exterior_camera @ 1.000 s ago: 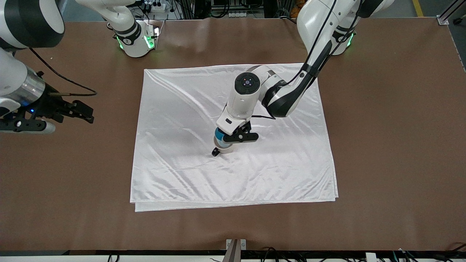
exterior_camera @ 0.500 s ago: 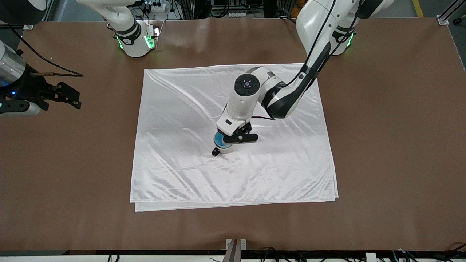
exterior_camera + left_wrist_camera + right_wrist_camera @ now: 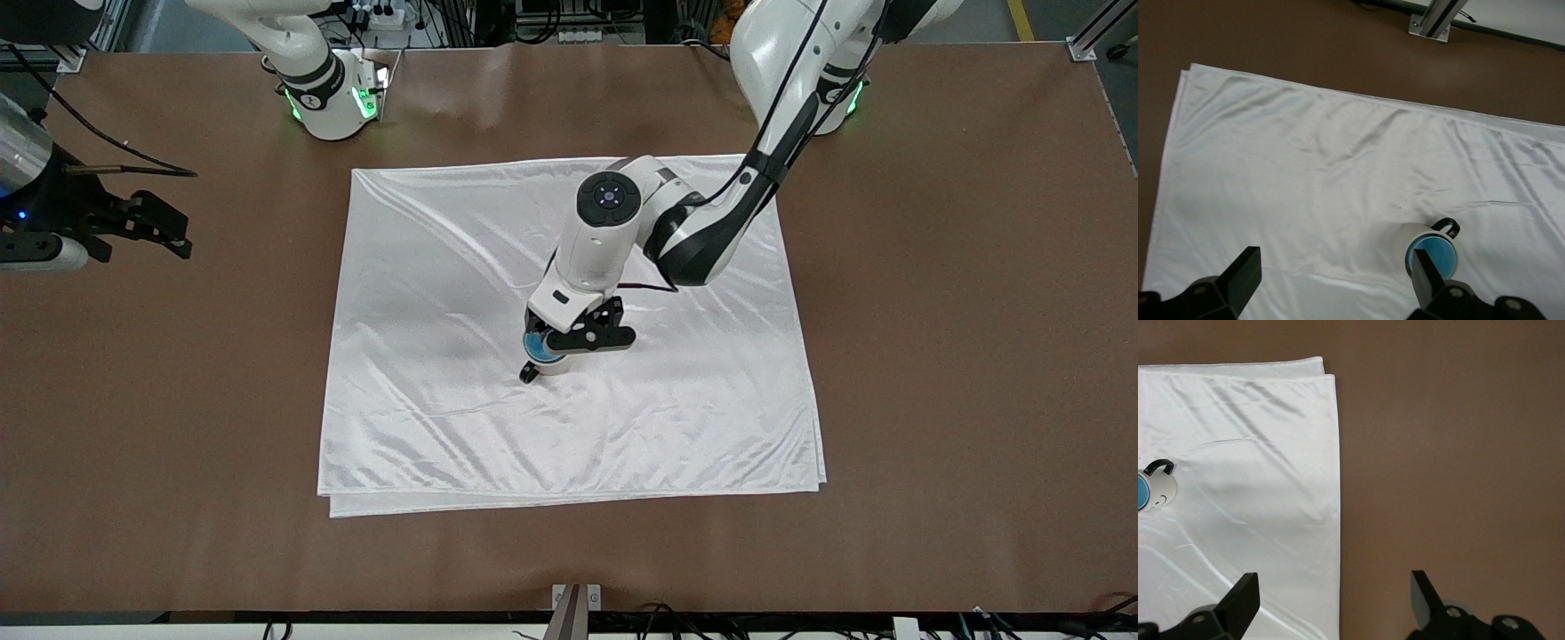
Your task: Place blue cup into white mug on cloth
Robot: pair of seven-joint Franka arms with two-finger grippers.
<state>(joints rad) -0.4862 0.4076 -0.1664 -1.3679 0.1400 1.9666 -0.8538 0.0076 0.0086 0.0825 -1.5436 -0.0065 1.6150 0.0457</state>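
The white mug point(image 3: 549, 363) stands upright near the middle of the cloth point(image 3: 444, 427), its black handle point(image 3: 528, 375) pointing toward the front camera. The blue cup point(image 3: 535, 345) sits inside it, only its blue inside showing. My left gripper point(image 3: 556, 333) hangs open just above the mug, holding nothing. In the left wrist view one finger point(image 3: 1426, 280) overlaps the rim of the mug point(image 3: 1415, 235) and the blue cup point(image 3: 1436, 253), while the left gripper point(image 3: 1335, 280) itself is over the cloth point(image 3: 1305, 167). My right gripper point(image 3: 178, 229) waits open over bare table.
The brown table point(image 3: 933, 356) surrounds the cloth on every side. In the right wrist view the right gripper point(image 3: 1333, 600) hangs over the cloth's edge point(image 3: 1336, 487), with the mug point(image 3: 1161, 487) farther off. A metal bracket point(image 3: 576, 594) sits at the table's front edge.
My left gripper opened and let go of the blue cup, which dropped lower into the mug. The right arm drew back toward its own end of the table.
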